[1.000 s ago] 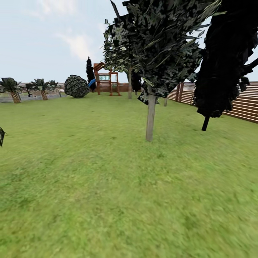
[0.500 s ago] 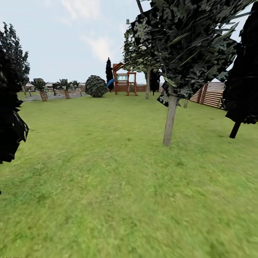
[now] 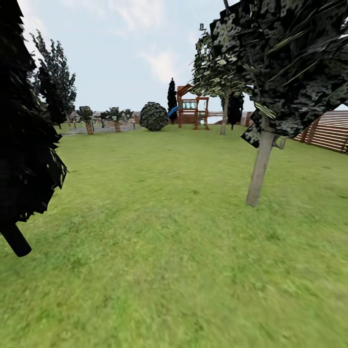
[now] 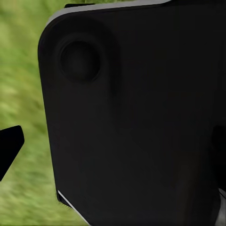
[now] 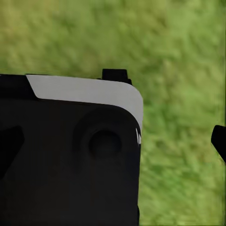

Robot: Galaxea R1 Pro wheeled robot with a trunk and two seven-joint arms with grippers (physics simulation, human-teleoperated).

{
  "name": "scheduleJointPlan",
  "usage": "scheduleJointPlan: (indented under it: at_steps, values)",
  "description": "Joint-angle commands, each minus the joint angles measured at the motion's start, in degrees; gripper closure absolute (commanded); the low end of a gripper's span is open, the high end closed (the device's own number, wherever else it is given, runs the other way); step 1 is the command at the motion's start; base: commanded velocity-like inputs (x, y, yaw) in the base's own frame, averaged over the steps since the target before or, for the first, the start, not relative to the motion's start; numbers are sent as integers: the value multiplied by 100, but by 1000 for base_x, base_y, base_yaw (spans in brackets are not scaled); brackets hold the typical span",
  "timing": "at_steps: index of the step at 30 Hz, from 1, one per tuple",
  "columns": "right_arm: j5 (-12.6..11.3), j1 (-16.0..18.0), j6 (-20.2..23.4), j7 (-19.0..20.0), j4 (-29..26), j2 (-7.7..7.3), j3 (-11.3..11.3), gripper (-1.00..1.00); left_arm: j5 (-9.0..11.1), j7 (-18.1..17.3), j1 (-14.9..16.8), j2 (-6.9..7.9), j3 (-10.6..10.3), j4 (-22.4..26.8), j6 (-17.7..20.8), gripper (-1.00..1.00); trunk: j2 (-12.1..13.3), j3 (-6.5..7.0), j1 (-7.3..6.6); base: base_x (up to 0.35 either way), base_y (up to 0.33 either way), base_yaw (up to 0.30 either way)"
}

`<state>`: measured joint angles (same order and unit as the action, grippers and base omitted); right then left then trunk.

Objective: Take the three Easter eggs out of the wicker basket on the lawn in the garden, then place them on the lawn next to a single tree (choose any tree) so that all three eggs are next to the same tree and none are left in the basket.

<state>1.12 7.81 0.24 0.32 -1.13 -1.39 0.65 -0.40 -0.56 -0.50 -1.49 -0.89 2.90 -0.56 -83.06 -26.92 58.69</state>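
Lawn (image 3: 159,232), grey-trunk tree (image 3: 259,169) at right; gripper state of both arms unclear

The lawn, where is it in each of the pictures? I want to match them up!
Head view: the lawn covers the lower part of the picture, spreading around the pale-trunked tree.
Left wrist view: the lawn is a blurry green strip down the left edge, beside a black robot part.
Right wrist view: the lawn is green across the top and down the right side.
Shared landmark: the same blotchy green grass.
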Motion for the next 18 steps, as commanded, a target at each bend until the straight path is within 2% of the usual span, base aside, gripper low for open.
scheduleJointPlan:
  at_steps: [1, 18]
  values:
    - [11, 2, 3, 3, -2, -1, 5, -100, -4, -6, -3, 0, -8, 9, -6, -100, -2, -5, 4, 339, 0, 299]
    - [11, 2, 3, 4, -1, -2, 5, -100, -4, -6, -3, -27, -5, 9, -6, -100, -2, -5, 4, 340, 0, 299]
